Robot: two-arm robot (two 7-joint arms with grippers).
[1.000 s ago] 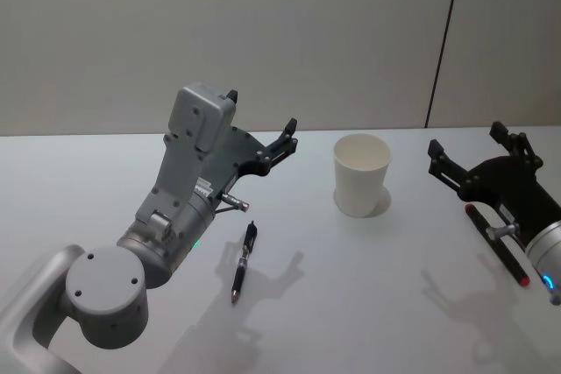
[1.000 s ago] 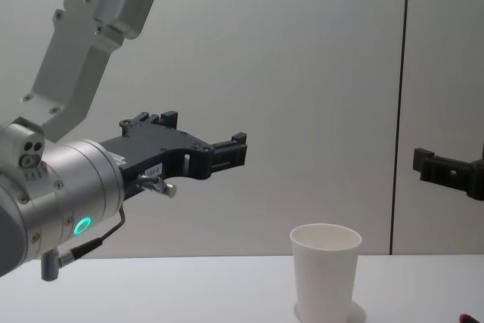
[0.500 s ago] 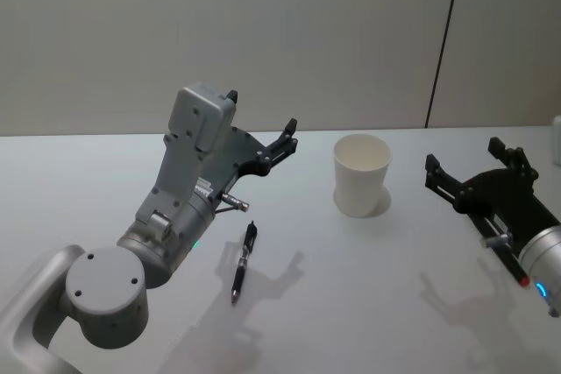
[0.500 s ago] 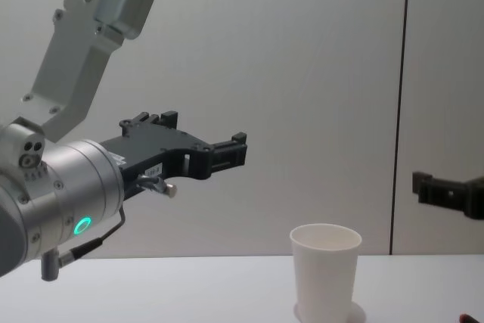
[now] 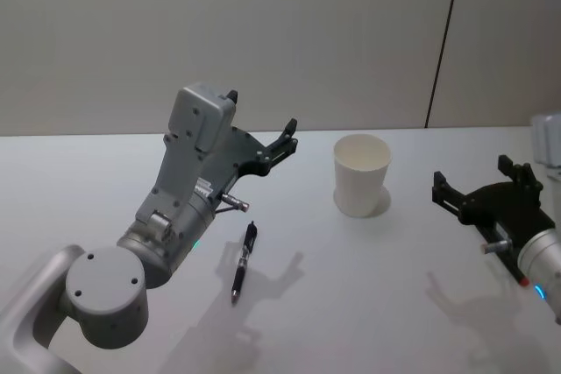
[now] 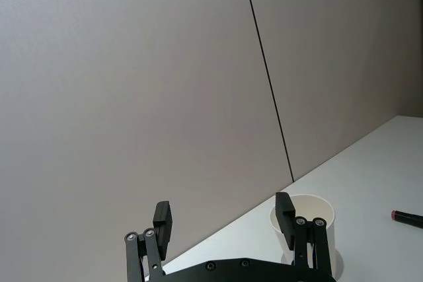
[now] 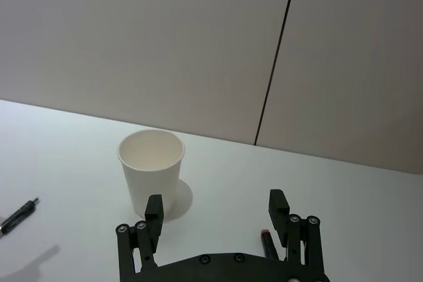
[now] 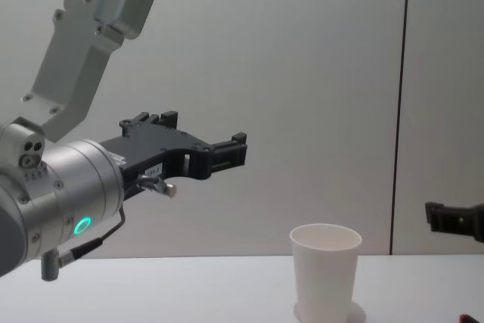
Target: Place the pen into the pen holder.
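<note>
Left gripper [image 5: 261, 111]: raised over the left half of the desk [image 5: 351, 304], black fingers apart, holding nothing. A black clip pen [image 5: 243, 262] lies flat on the smooth white surface near it. Right gripper [image 5: 473, 174]: low by the right edge, fingers apart, above the pen [image 7: 267, 237], which is thin, dark, red-capped and lying flat. Pen holder [image 5: 361, 174]: tapered white paper cup, upright farther back, centre-right.
</note>
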